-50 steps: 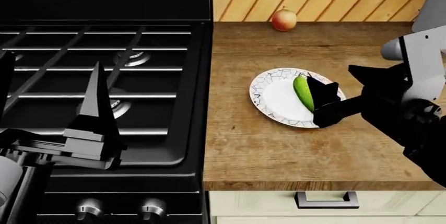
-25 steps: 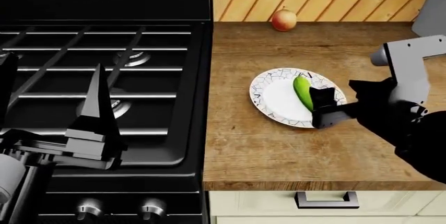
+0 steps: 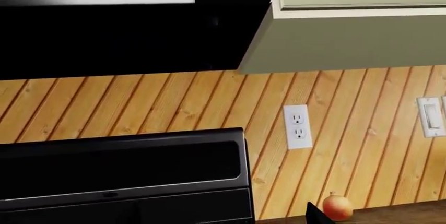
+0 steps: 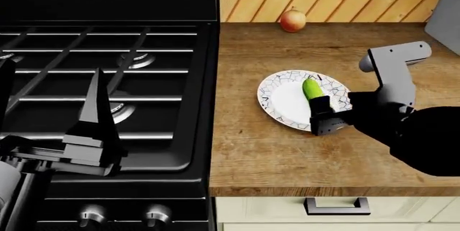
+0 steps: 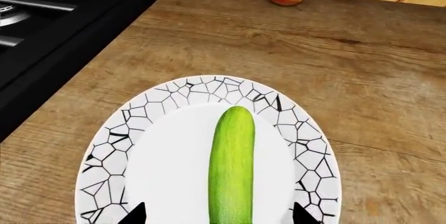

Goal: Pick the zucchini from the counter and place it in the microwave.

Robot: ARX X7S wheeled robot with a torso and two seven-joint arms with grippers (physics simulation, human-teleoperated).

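Zucchini (image 5: 232, 164) — glossy, bright green, oblong — is lying on a white crackle-rimmed plate (image 5: 167, 151) on the brown wood-plank counter (image 4: 287, 155). Right gripper (image 4: 323, 113) is hovering at its near end, fingers spread either side, seemingly not touching. A reddish-yellow apple (image 4: 292, 20) is sitting at twelve o'clock. Left gripper (image 4: 93, 107) is hanging open over the black stove (image 4: 107, 58).

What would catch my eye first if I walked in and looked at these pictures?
Probably the bright green zucchini lying on a white plate with a black crackle rim, on the wooden counter. The right gripper sits right at its near end, a fingertip on either side. Beyond that, a reddish-yellow apple rests by the plank wall, and a black gas stove fills the left.
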